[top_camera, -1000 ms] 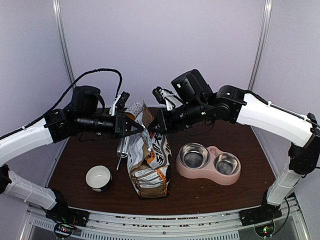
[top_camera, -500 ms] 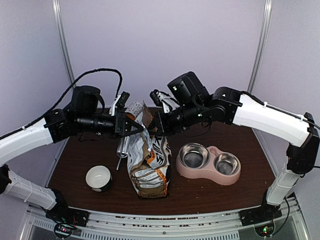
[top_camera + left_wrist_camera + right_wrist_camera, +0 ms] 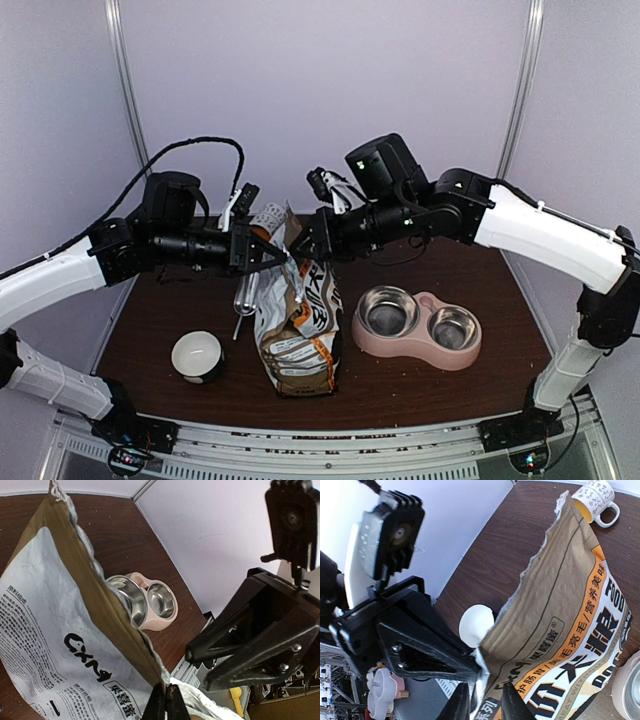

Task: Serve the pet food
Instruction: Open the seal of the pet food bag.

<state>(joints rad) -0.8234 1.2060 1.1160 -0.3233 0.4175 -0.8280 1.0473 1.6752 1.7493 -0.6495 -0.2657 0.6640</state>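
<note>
Bag [image 3: 297,330]: upright mid-table, its torn top held up.
Double bowl [image 3: 400,348]: just right of the bag, cups look empty, nothing served yet.
Left gripper [image 3: 168,702]: pinched tight on the bag's top edge.
Right gripper [image 3: 482,696]: fingers slightly parted astride that edge.
Pet food: unseen, presumably inside the bag.

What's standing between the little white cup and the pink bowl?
The bag stands upright there, with the cup on its left and the bowl on its right. The top view shows it.
</note>
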